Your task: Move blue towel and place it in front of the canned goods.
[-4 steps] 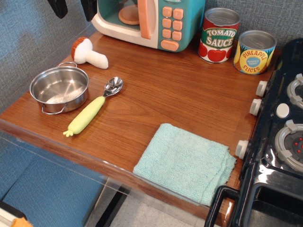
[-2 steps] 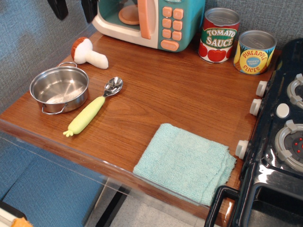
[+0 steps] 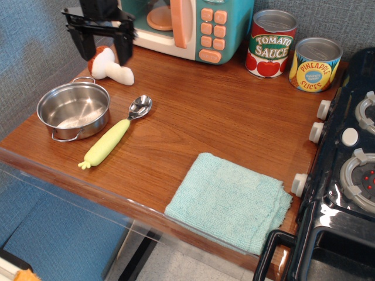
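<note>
Observation.image view: black gripper [image 3: 101,48] at 10 o'clock, fingers [image 3: 123,50] spread apart and empty, hanging over the brown-capped white toy mushroom [image 3: 109,65]. Teal and cream toy microwave [image 3: 188,23] just beside it, toward 12. Shiny steel pot [image 3: 74,109] (two small handles) at 9, yellow-handled metal spoon [image 3: 115,133] near it. Pale aqua terry towel [image 3: 230,201], folded, lies at 5 on the wooden countertop's [image 3: 222,117] near edge, well apart from the tomato sauce can [image 3: 270,43] and pineapple slices can [image 3: 314,64] at 1.
</note>
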Controlling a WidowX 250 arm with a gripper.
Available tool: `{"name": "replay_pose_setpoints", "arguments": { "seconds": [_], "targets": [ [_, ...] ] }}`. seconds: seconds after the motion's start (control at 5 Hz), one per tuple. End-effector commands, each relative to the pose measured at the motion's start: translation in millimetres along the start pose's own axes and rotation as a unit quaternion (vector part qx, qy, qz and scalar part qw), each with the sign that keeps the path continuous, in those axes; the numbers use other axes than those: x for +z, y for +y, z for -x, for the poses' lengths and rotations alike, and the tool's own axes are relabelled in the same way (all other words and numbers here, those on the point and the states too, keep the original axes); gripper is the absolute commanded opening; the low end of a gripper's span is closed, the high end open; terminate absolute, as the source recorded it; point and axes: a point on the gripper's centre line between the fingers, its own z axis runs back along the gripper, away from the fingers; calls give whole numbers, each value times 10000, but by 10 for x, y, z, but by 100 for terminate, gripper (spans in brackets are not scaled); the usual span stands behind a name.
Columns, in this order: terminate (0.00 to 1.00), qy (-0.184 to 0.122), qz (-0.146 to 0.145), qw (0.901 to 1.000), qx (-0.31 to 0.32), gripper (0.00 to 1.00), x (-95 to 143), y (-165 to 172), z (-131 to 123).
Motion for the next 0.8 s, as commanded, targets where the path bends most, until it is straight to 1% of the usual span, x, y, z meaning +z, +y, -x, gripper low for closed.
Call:
{"name": "replay_pose_setpoints", "arguments": {
  "seconds": [0.0,0.2,0.4,0.6],
  "targets": [
    [0,-567,-137,9928,-1046,100,170,-905,639],
    [0,-579,-284,9869,-1478,100,15,-1366,895],
    [0,-530,-449,9795,-1891,100,-103,-1839,1076],
    [0,-617,-586,9674,-2384,100,-177,-1971,1229]
  ]
}}
